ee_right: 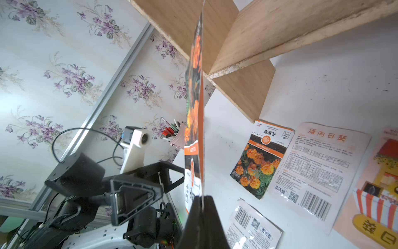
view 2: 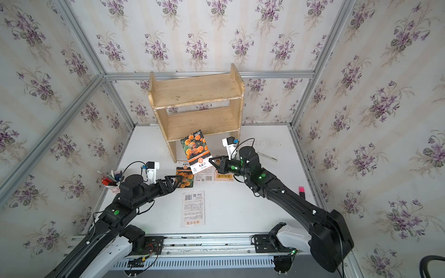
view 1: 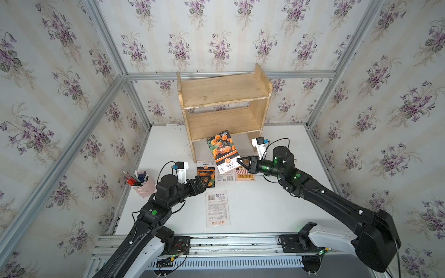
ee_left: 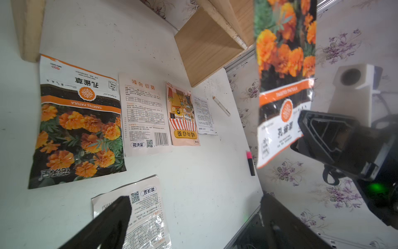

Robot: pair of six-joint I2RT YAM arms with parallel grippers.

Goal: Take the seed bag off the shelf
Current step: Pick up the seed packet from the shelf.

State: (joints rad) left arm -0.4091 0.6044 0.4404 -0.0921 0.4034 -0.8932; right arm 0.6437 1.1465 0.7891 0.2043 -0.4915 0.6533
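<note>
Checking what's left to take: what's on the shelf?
Both boards of the shelf look bare; the bag in the right end effector hides a bit of the lower board's front.

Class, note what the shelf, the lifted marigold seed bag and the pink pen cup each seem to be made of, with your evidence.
Shelf: pale unpainted wood, matt; grain lines and chipped edges show.
Seed bag: thin glossy printed film, probably plastic; glare on its face, very thin edge-on.
Pen cup: smooth pink, plastic or ceramic; cannot tell.
</note>
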